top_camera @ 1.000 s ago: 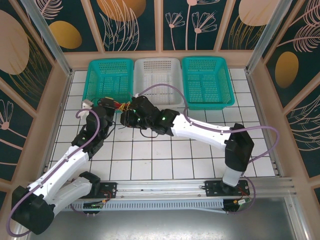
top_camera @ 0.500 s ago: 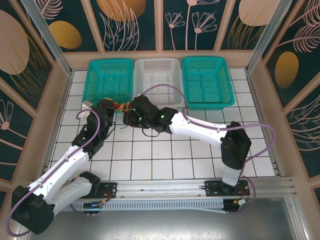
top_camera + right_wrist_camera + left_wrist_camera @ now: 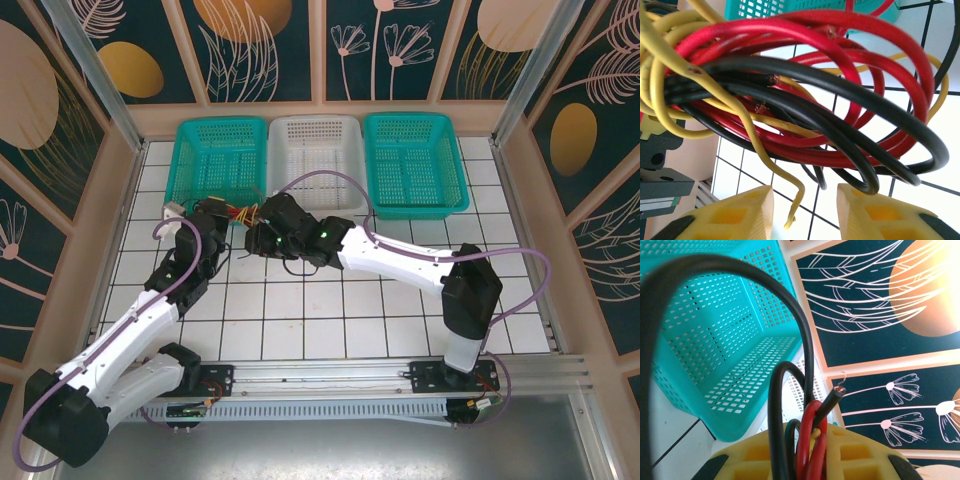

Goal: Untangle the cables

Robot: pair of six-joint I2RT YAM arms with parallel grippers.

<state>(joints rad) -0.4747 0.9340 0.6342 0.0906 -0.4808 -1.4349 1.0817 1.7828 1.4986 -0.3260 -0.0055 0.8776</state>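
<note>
Two arms meet over a knot of cables (image 3: 236, 212) toward the far left of the tiled bench (image 3: 400, 320).
From where I stand, both arms reach away from the near edge. The left fingers (image 3: 755, 460) are pinched together on red and black strands that rise between them. The right fingers (image 3: 735, 215) stand well apart and grip nothing, with a loose yellow end dangling in the gap and the red, black and yellow loops bunched just beyond. The tangle sits between the two wrists, just in front of the left teal basket (image 3: 215, 155). Further along the back stand a white basket (image 3: 315, 145) and a second teal basket (image 3: 412, 160).
</note>
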